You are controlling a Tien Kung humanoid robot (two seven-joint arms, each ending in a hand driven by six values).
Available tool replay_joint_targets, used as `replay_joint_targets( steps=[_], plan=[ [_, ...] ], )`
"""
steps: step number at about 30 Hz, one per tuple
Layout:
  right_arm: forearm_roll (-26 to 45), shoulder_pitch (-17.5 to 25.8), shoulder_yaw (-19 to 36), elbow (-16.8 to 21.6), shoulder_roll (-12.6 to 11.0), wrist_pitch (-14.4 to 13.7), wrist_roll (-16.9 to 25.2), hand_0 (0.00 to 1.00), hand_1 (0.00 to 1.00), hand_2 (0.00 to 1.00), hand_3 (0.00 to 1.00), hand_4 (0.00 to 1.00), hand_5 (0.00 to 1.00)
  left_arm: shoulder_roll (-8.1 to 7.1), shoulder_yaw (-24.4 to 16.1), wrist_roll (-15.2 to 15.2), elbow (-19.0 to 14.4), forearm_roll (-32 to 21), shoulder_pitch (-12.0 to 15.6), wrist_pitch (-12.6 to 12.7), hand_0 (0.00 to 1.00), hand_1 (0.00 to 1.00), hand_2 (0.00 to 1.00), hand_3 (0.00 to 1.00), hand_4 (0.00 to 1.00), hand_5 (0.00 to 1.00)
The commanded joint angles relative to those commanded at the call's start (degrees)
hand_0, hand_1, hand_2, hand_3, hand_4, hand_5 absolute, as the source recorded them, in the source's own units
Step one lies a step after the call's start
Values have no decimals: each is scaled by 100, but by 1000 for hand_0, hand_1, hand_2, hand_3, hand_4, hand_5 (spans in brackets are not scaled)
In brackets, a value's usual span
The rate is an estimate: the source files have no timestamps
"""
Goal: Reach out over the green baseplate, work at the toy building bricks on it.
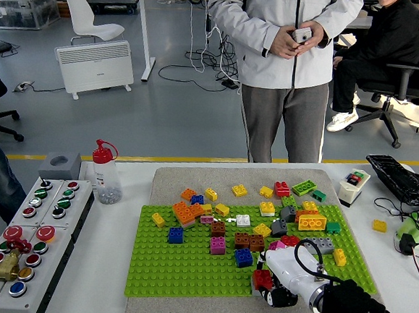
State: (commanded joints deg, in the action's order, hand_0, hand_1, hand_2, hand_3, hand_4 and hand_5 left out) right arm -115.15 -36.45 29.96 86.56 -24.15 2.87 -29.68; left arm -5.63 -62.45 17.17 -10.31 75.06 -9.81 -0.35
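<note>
White table (117, 222) carries a grey mat w/ the green baseplate (186, 263) on it, centred for reach. Person (290, 54) stands at far side, hands clasped on a small device, prob. just supervising. Loose bricks (248, 221) crowd the plate's far half. Right hand (276, 278) sits at the near edge, fingers curled around a red brick (261, 279), seemingly gripping it.
</note>
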Motion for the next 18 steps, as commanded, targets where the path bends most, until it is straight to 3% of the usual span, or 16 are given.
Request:
replay_joint_targets(
  steps=[18],
  plan=[
    [-28,-5,7,-8,3,-4,8,356,255,356,692,619,261,-1,7,-1,0,-14,1,-1,674,687,661,605,349,998]
  ],
)
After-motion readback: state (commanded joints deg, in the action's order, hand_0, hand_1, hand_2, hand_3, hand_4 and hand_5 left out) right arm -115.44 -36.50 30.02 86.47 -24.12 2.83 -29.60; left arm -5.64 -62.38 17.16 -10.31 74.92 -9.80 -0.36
